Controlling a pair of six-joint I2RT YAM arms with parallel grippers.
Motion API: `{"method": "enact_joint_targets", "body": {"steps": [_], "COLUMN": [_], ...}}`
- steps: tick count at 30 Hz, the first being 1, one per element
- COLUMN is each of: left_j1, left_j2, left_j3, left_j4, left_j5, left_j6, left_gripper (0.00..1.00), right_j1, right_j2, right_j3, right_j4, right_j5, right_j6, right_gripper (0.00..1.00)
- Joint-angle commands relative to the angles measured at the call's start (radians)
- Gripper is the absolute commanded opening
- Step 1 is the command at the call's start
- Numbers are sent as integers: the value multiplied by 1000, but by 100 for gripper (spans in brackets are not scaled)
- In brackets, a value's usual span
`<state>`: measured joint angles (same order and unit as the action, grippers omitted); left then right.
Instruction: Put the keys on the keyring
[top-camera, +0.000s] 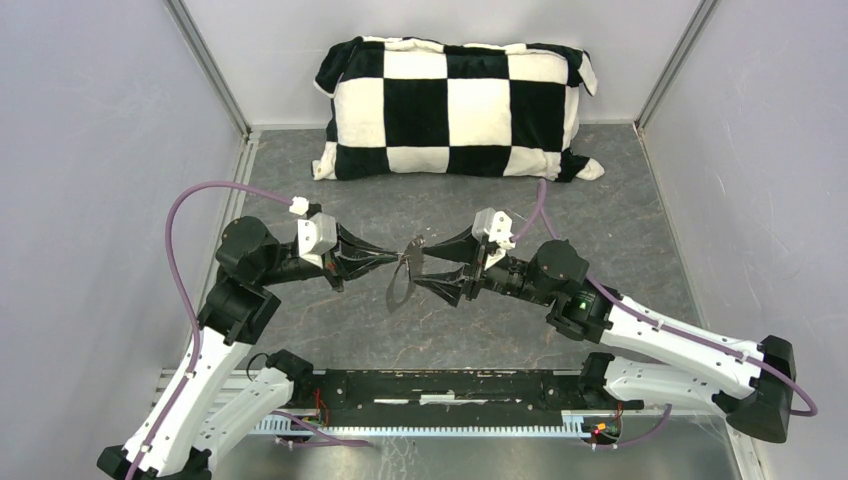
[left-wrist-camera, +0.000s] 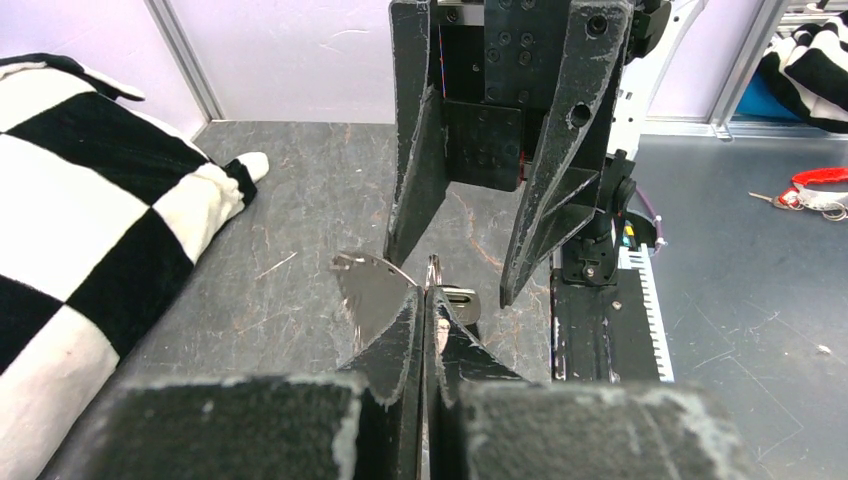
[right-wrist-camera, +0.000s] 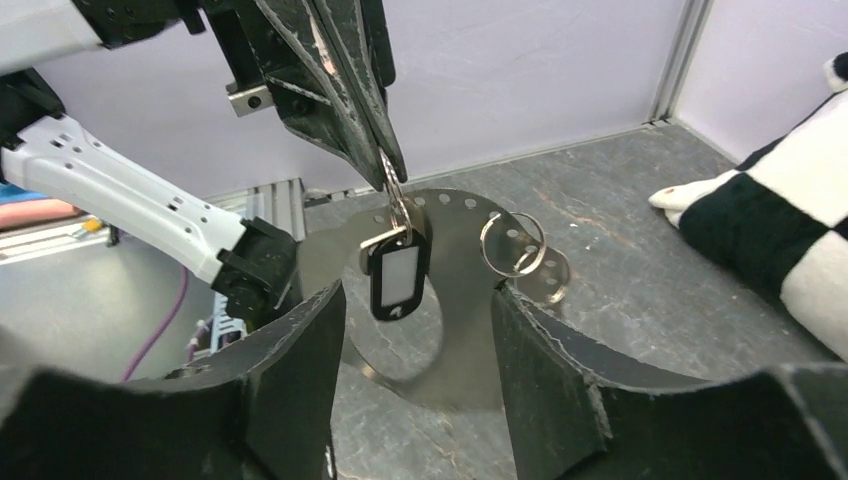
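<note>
Keyring (right-wrist-camera: 450, 205) and black key (right-wrist-camera: 397, 280) hang together in the air over the middle of the table (top-camera: 620, 200), on the near side of the pillow (top-camera: 455, 105). The left gripper (right-wrist-camera: 388, 160) comes in from the left with its jaws pressed together. It pinches the thin metal at the very top, and the black key dangles under it. The keyring hangs just behind the key, with two small rings (right-wrist-camera: 512, 243) beside it. I cannot tell if the black key is already on the keyring.

The right gripper (top-camera: 422, 262) faces it from the right with its jaws spread wide, one on each side of the black key, touching nothing.

I think the black key is the step in hand. Next, the right gripper should close softly on the key's tag and guide it onto the wire without a hard pull.

Something that looks like the red key (left-wrist-camera: 818, 185) lies flat, well apart. It likely comes later.
</note>
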<state>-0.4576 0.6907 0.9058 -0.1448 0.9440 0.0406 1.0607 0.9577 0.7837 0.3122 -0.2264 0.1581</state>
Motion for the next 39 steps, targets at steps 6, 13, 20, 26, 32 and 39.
{"method": "enact_joint_targets", "body": {"steps": [6, 13, 20, 26, 32, 39], "left_j1": [-3, -3, -3, -3, -3, -3], "left_j2": [-8, -2, 0, 1, 2, 1], "left_j3": [11, 21, 30, 31, 36, 34], "left_j4": [26, 9, 3, 6, 13, 27], "left_j5": [36, 49, 55, 52, 48, 31], "left_j6": [-7, 3, 5, 4, 0, -4], "left_gripper": [2, 2, 2, 2, 2, 2], "right_j1": [4, -2, -12, -16, -19, -19], "right_j2": [2, 62, 86, 91, 92, 75], "right_j3": [179, 251, 283, 279, 271, 235], "right_j4": [-125, -195, -234, -239, -236, -223], "right_j5": [-29, -120, -157, -167, -178, -187], "right_j6": [-203, -283, -295, -286, -272, -241], "right_gripper": [57, 46, 41, 30, 20, 16]}}
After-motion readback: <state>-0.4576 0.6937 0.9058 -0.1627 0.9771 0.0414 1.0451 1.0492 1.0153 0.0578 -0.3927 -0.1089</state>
